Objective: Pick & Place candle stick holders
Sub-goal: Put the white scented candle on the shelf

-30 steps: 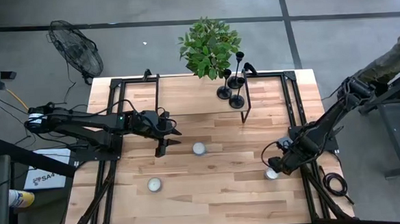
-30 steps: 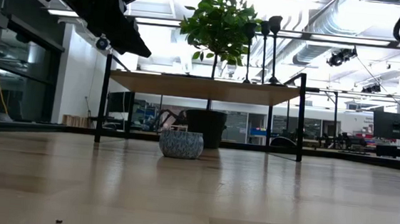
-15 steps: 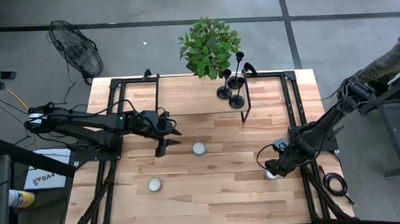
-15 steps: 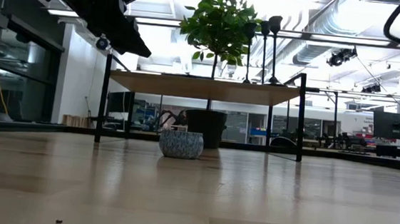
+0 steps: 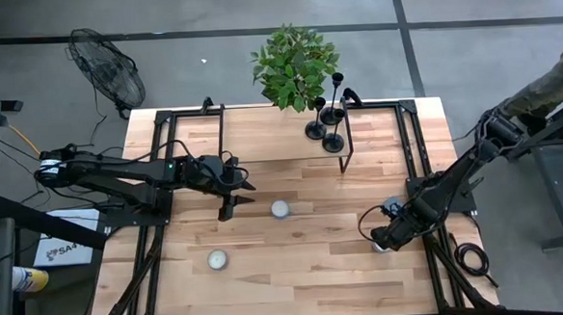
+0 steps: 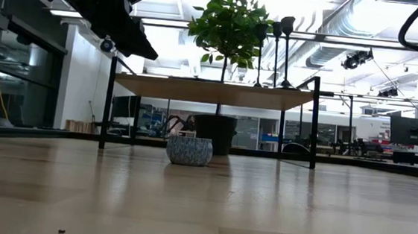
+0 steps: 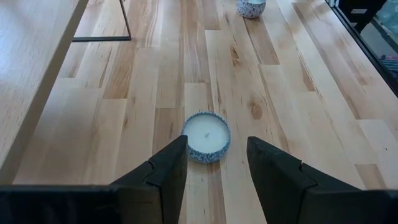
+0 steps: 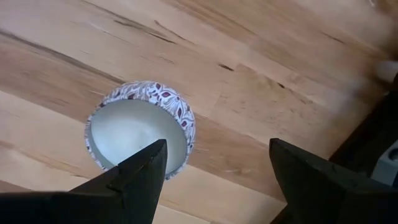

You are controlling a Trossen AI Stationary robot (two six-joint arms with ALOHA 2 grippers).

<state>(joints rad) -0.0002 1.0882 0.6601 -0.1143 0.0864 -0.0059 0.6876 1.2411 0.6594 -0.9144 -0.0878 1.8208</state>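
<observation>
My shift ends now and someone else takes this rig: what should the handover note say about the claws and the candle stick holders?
Left claw: open, empty, over mid-table facing a white candle.
Right claw: open, empty, low over a patterned candle near the table's right edge.
Candle stick holders: three, upright, together on the raised shelf beside the plant.
Done: no holder is gripped or off the shelf.
Left: pick and place all three.

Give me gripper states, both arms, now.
Left gripper: open, empty, hovering just short of a white candle.
Right gripper: open wide, empty, above a patterned candle near the table's right edge.
</observation>
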